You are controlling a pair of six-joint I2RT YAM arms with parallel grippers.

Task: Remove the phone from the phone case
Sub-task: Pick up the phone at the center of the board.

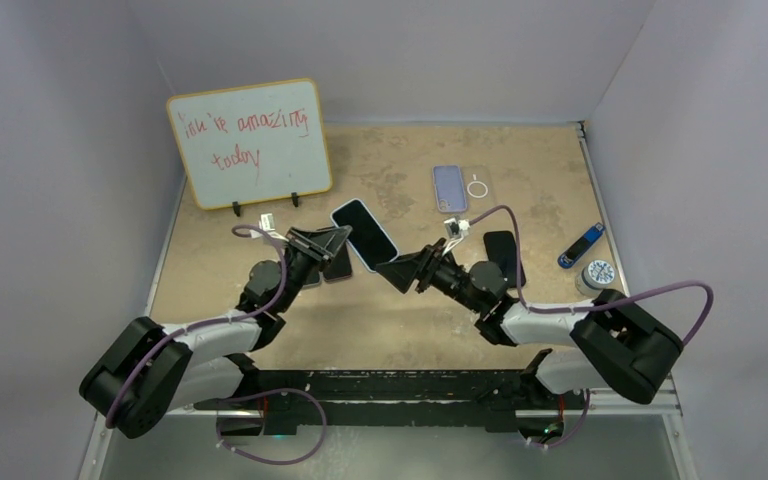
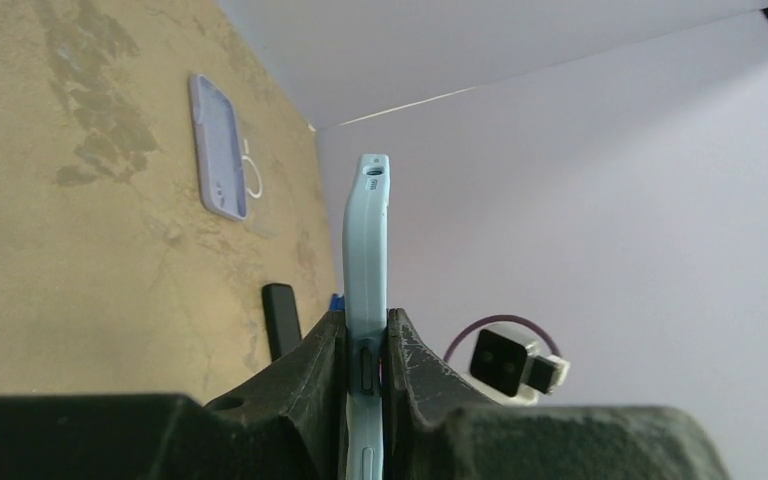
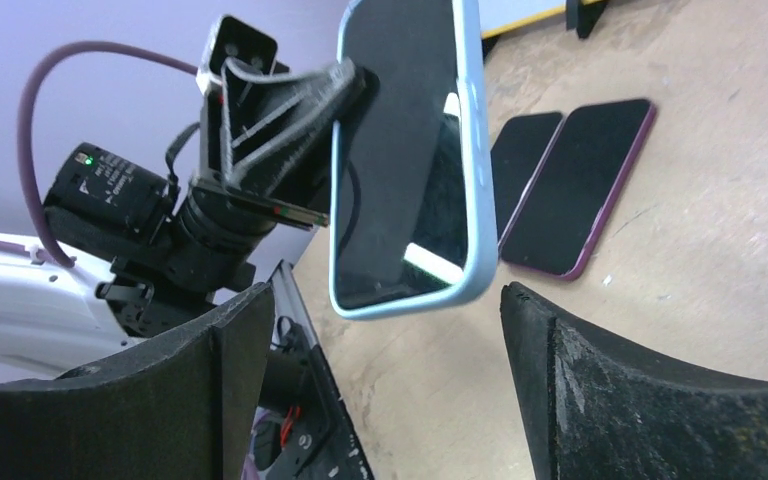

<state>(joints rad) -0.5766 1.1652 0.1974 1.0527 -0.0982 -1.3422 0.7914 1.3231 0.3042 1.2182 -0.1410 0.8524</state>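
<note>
The left tool (image 2: 365,335) is clamping the phone (image 3: 400,150) across its faces; the right tool (image 3: 385,300) is gaping wide. The blue case (image 3: 473,150) is probably flexing softly, inviting a corner peel.

Blue-cased phone (image 1: 364,233) in L tool (image 1: 344,237), R tool (image 1: 394,269) just beside its near end

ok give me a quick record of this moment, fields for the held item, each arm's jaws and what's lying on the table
held item: phone in light blue case, raised above the table, case on
left jaws: shut across its front and back
right jaws: open, facing the phone's near end, no contact visible
on table: three dark phones, lilac case, whiteboard
</note>
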